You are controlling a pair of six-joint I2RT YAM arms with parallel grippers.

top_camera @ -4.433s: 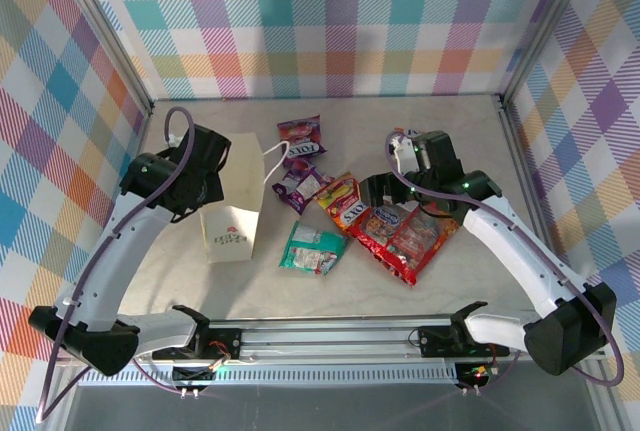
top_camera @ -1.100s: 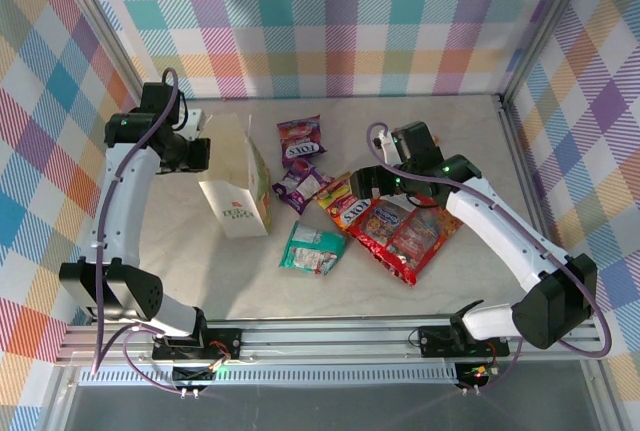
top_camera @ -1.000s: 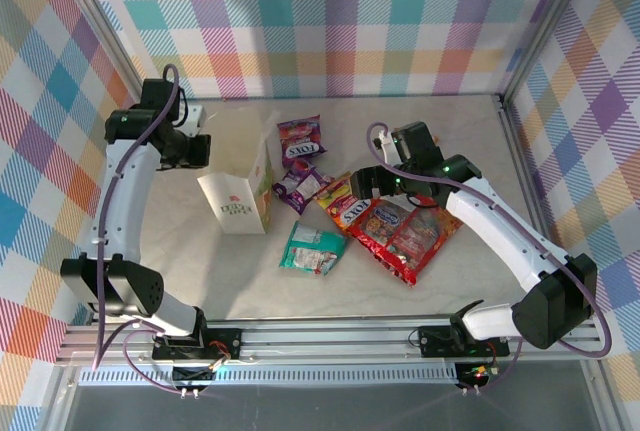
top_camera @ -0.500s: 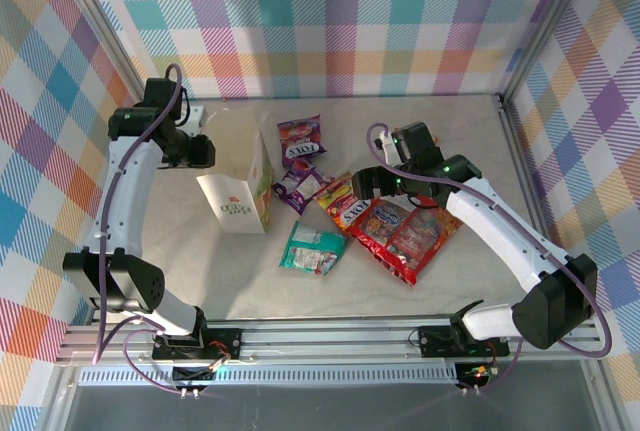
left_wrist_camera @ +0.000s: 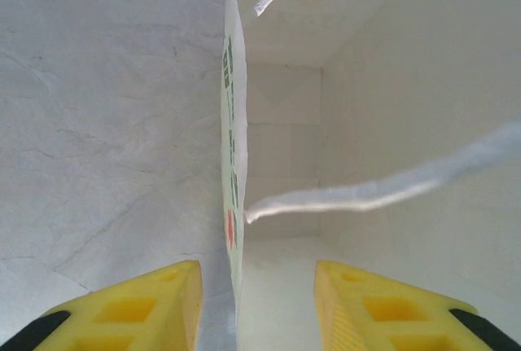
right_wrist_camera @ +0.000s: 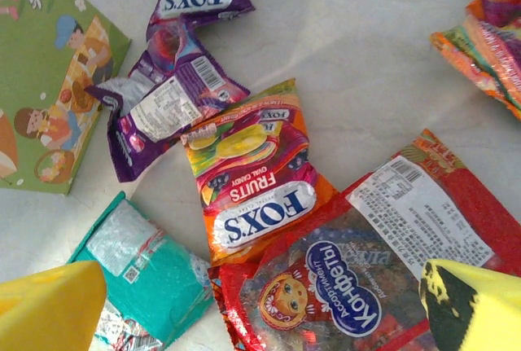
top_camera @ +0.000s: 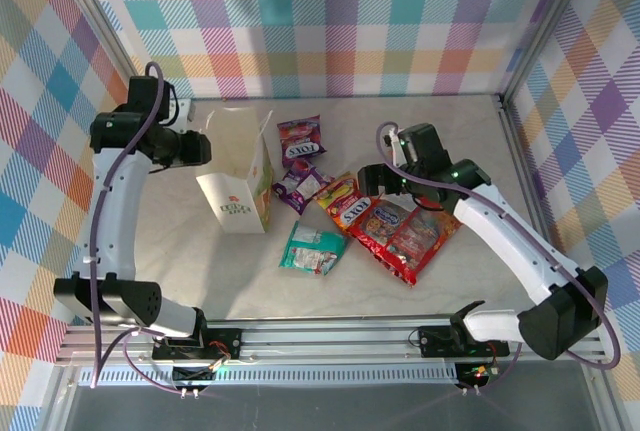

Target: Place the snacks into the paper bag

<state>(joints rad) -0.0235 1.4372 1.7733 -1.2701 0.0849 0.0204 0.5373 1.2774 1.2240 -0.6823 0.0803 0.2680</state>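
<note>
Left end effector [left_wrist_camera: 256,274] is open right now. Its two yellow fingers [left_wrist_camera: 155,294] straddle the top edge of one wall of the paper bag [left_wrist_camera: 232,123], one finger outside and one inside, and neither seems to press on the paper. Looking down into the bag, a white cord handle [left_wrist_camera: 383,188] droops across the inside.

From the overhead camera, that end effector sits at the bag's 9 o'clock side. The bag stands upright on the bench [top_camera: 460,121], mouth up, with a small red logo [top_camera: 232,208] on the near face.

Right end effector [right_wrist_camera: 260,310] is wide open too, gripping nothing, and hangs over the snacks. The snacks are all out on the bench, at the bag's 3 o'clock:
- One purple packet [top_camera: 300,138] is at the 12 o'clock end of the pile.
- The second purple packet [top_camera: 300,186] lies just beside the bag's green side with the cartoon children.
- The orange-red packet [top_camera: 345,201] is in the middle, touching the large red packet [top_camera: 405,236] at its 4 o'clock.
- The teal-green packet [top_camera: 313,248] is at the pile's 7 o'clock.
- The small red-yellow packet [right_wrist_camera: 480,41] shows at the 1 o'clock corner of the right wrist view, apart from the rest.
</note>
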